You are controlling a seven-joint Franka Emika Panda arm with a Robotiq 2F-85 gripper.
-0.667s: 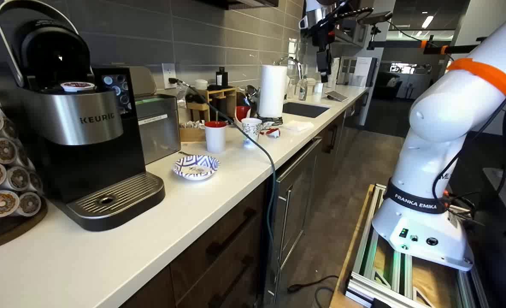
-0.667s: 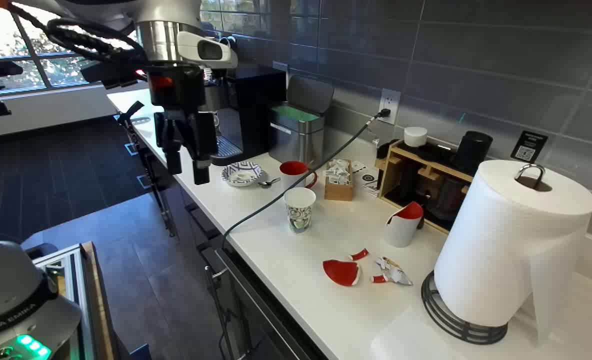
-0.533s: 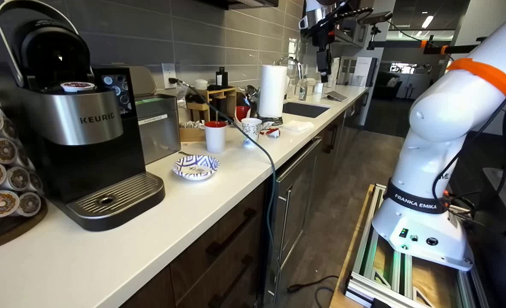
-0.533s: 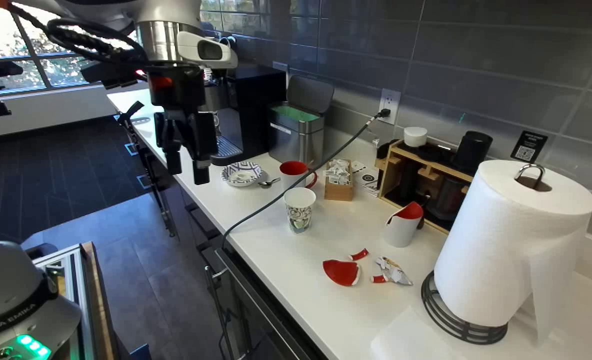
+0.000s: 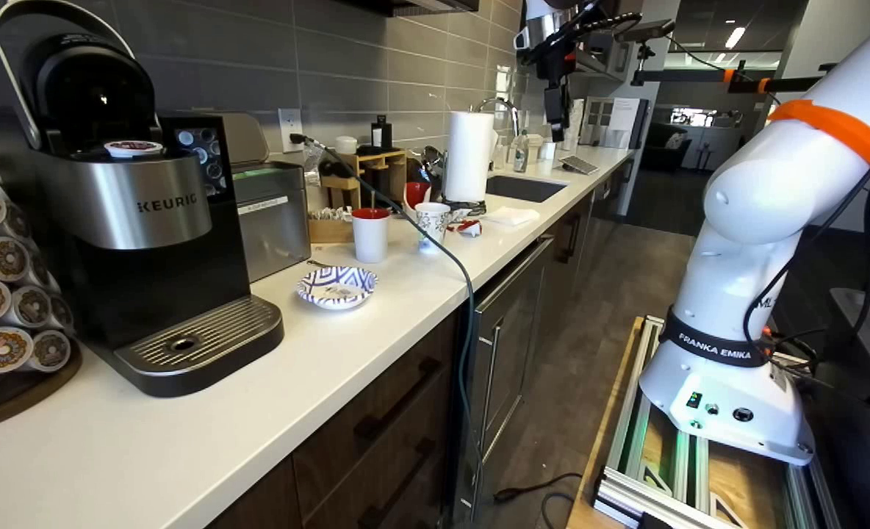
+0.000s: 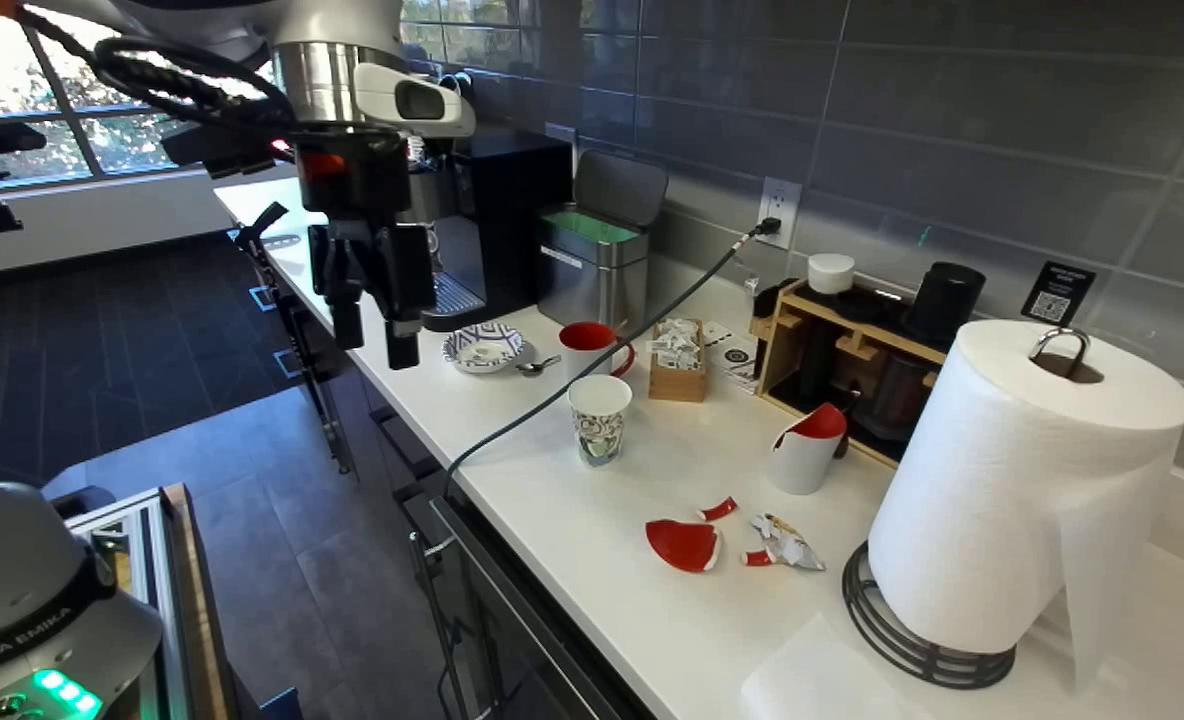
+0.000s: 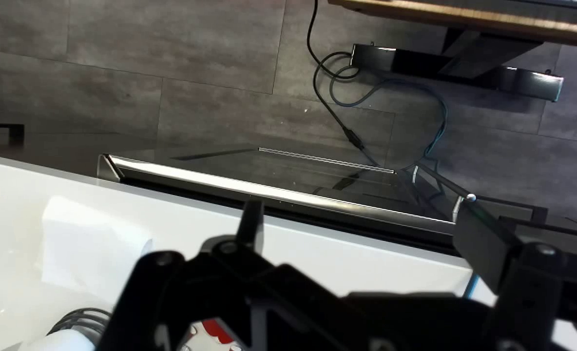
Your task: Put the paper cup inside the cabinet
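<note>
The paper cup (image 5: 430, 229), white with a leaf-like print, stands upright on the counter near the blue-green cord; it also shows in an exterior view (image 6: 598, 430). I do not see it in the wrist view. Dark wood cabinet fronts (image 5: 376, 433) with dark handles are under the counter; they look closed. I cannot tell which cabinet the task means. My gripper (image 6: 376, 345) hangs in the air, pointing down, apart from the cup. In the wrist view the gripper (image 7: 364, 229) has its fingers spread wide with nothing between them, above the counter's front edge.
A cord (image 6: 542, 405) runs from the wall outlet across the counter and over its edge. Around the cup are a red-lined mug (image 6: 582, 345), a bowl (image 6: 482, 350), red broken pieces (image 6: 684, 545), a broken mug (image 6: 802, 460) and a paper towel roll (image 6: 1042, 500). A steel-framed door (image 5: 505, 330) is below.
</note>
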